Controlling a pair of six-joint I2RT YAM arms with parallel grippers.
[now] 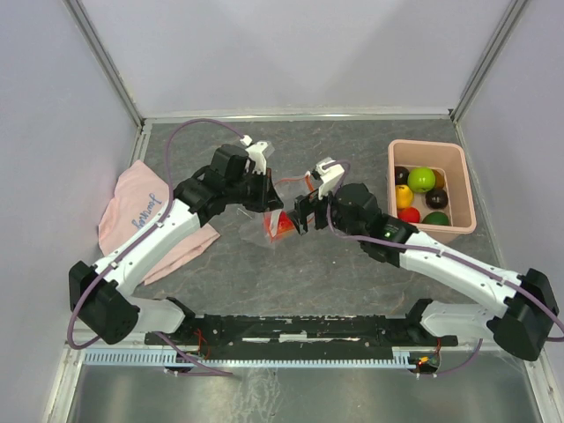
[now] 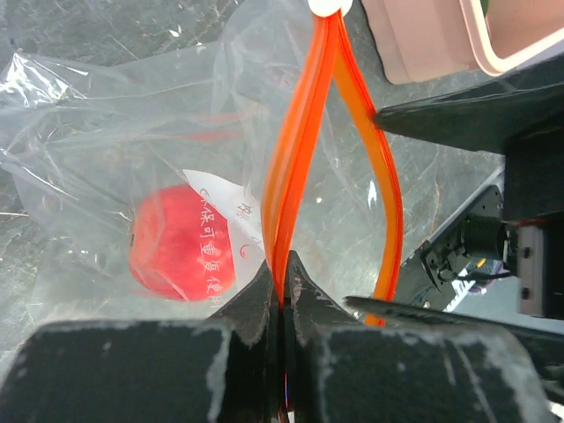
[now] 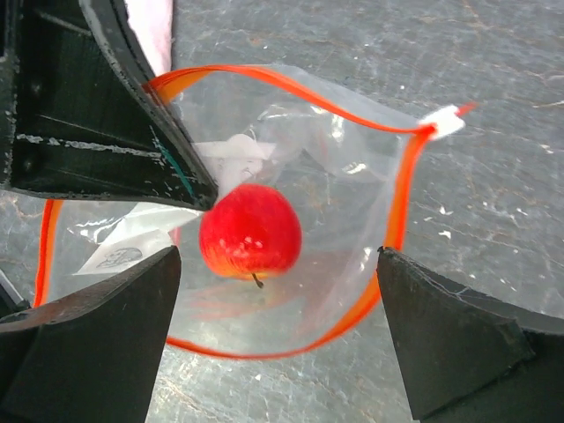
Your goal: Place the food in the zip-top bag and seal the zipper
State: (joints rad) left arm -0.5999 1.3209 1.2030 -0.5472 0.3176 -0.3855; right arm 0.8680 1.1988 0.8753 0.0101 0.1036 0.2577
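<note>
Food [image 1: 422,180] is in two places, we see. One red apple [image 3: 250,231] lies inside the zip-top bag [image 3: 352,167]. The bag sits near the middle of the worktop [image 1: 291,282]. The rest of the food, green, yellow, red and dark pieces, sits in the pink bin [image 1: 426,145]. The bin is by the right edge of the worktop, toward the far right corner.

The bag's mouth is open wide. Its orange zipper [image 2: 295,167] runs all round the mouth, with a small white piece at one end. We see a white label on the bag, just beside the apple.

The left end effector [image 2: 282,286] is pinched tight on one side of the zipper. The other side of the zipper bows away from it. The right end effector [image 3: 278,264] hangs over the open mouth with its fingers [image 3: 88,352] spread wide apart. It holds nothing, and the apple shows between the fingers, down in the bag.

A pink cloth [image 1: 132,211] lies by the left edge of the worktop, partly under the left arm.
</note>
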